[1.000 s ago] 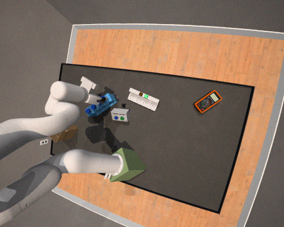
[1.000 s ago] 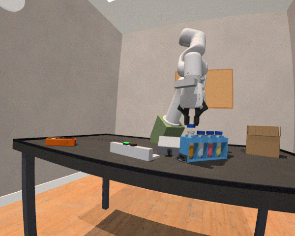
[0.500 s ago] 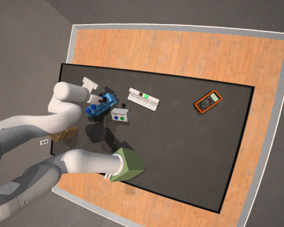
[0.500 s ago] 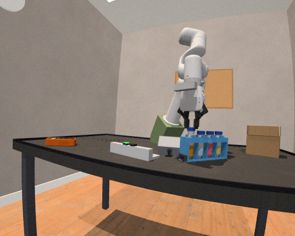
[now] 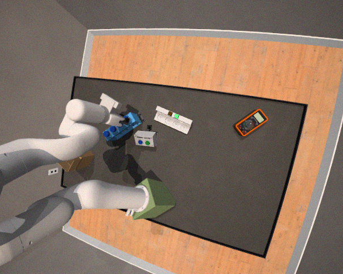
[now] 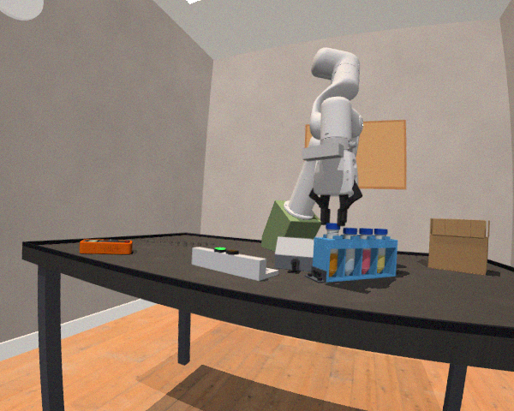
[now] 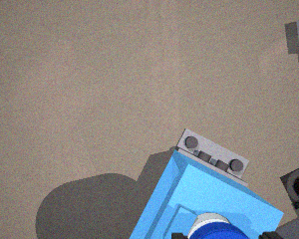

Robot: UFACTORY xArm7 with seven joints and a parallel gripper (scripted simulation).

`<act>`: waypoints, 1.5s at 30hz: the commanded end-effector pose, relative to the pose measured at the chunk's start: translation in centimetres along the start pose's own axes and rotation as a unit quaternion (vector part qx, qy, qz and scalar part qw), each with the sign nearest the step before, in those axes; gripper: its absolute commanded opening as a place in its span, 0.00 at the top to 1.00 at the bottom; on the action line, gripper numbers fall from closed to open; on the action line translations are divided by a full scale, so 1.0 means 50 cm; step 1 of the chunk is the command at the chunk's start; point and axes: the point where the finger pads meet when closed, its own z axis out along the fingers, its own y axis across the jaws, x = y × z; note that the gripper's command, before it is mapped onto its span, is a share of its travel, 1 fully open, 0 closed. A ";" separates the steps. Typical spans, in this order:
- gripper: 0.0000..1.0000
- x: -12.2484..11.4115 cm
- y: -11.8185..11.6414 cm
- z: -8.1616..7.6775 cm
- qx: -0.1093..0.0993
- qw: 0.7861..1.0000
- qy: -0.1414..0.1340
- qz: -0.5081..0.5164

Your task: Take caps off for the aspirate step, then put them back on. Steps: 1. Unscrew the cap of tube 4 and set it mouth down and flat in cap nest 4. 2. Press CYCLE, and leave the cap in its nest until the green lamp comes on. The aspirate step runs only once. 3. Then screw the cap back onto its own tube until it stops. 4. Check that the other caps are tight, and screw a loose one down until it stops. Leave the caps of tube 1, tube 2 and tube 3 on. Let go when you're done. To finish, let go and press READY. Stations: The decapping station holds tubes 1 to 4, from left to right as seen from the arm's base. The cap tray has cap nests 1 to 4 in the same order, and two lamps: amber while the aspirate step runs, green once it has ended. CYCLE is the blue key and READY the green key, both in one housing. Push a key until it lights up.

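The blue decapping station (image 6: 355,260) holds four tubes with blue caps. My gripper (image 6: 332,221) stands upright over the tube nearest the key housing, tube 4, and is shut on its blue cap (image 6: 332,227). The cap sits at the tube's mouth; I cannot tell how far it is screwed on. The wrist view shows the cap (image 7: 216,230) between the fingertips above the rack (image 7: 209,199). The other caps (image 6: 366,231) are on their tubes. The white cap tray (image 5: 173,119) shows its green lamp (image 5: 176,116) lit. The key housing (image 5: 145,138) carries the blue key (image 5: 140,142) and the green key (image 5: 147,142).
An orange multimeter (image 5: 251,121) lies far to the right on the mat. A cardboard box (image 6: 458,245) stands beyond the rack near the table edge. The arm's green base block (image 5: 154,198) sits at the mat's front edge.
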 end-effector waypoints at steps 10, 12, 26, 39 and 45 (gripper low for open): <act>1.00 0.003 -0.002 0.006 0.001 1.000 0.002 0.000; 1.00 0.003 -0.002 0.007 0.001 1.000 0.002 0.000; 1.00 0.003 -0.002 0.012 0.001 1.000 0.002 0.000; 0.54 0.003 -0.002 0.012 0.001 1.000 0.002 0.000; 0.54 0.003 -0.002 0.012 0.001 1.000 0.002 0.000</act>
